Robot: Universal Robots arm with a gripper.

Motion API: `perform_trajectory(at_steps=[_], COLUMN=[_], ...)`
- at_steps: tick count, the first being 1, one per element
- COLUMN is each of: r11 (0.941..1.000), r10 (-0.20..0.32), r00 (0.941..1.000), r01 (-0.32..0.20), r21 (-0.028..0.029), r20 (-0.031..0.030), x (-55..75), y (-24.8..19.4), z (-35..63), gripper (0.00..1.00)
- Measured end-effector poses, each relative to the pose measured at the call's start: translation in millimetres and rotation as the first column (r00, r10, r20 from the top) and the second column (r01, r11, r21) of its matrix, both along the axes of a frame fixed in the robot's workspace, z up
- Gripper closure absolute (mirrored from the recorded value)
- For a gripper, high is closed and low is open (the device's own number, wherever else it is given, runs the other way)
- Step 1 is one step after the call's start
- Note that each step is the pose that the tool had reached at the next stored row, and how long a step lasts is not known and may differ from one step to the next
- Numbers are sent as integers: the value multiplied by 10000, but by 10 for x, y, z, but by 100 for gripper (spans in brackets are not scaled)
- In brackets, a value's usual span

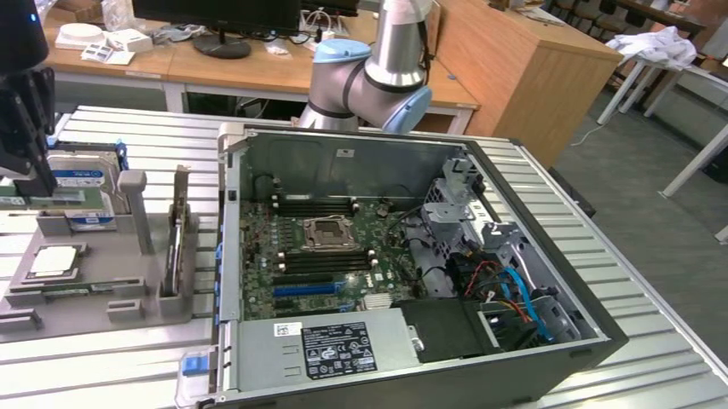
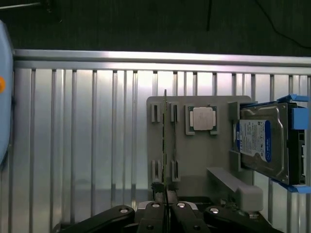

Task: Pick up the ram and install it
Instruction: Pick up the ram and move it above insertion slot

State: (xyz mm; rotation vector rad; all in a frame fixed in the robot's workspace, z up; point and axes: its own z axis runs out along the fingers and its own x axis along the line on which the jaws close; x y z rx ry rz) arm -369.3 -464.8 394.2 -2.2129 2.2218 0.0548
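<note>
With the gripper (image 2: 165, 209) closed narrow, holds the ram (image 2: 165, 136) edge-on clear above the grey tray (image 2: 194, 160) carrying processor chip (image 2: 202, 119) and hard drive (image 2: 260, 143), ribbed surface (image 2: 87, 136) beneath, open computer case (image 1: 330, 162) further off at the exterior view's right.

Silver arm (image 1: 401, 38), lt-blue caps (image 1: 341, 49), blk gripper (image 2: 166, 196)

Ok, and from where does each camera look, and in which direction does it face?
Exterior view: off the arm, raised above the table, looking down into the open computer case; the arm stands beyond the case, and the gripper hangs at the exterior view's left.
Wrist view: on the wrist, looking straight down on the grey tray; the gripper shows, jaws shut.
Shared: the tray with ram, processor and hard drive, and the gripper.
</note>
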Motion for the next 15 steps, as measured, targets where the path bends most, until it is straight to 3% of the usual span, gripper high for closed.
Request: perform_trajectory(at_steps=[8,15], r11=[10000,10000], r10=[0,0], r00=[10000,10000], r01=[0,0], r21=[0,0], r20=[0,0], x=[0,0], y=[0,0], z=[100,105], gripper=[88,88])
